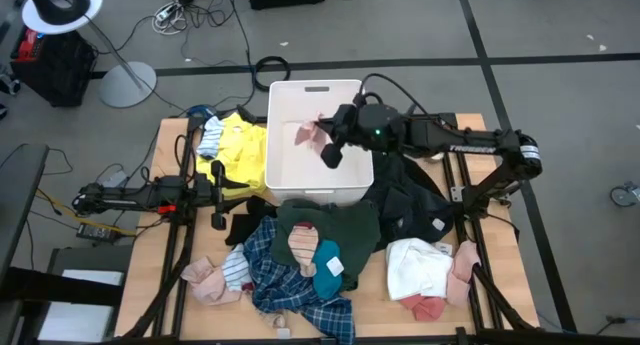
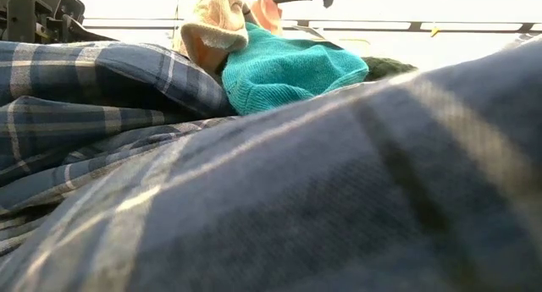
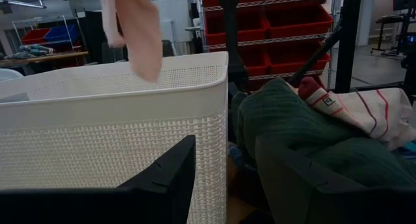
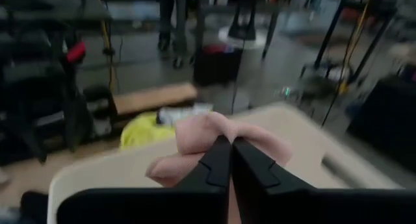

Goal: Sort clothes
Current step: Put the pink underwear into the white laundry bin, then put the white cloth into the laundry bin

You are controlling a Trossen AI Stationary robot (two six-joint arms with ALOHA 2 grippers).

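At the six o'clock edge of the table [image 1: 140,295], the blue plaid shirt [image 1: 290,285] is seen heaped with a teal sock [image 1: 327,257] and a dark green garment [image 1: 345,230] on top; a white piece [image 1: 415,265] lies at five o'clock. The left gripper [image 1: 218,190] is parked at nine o'clock, released and empty, just beside the yellow garment [image 1: 240,150]. Farther on, at twelve o'clock, a pink sock [image 4: 208,143] is held clenched in the right gripper [image 4: 227,162] above the white slotted basket [image 1: 290,175]. Only a small fold appears to be pinched, so the sock could slip early. If it is let go too near the rim, it may drape over the wall or fall outside. It may also cling to the fingers on release.
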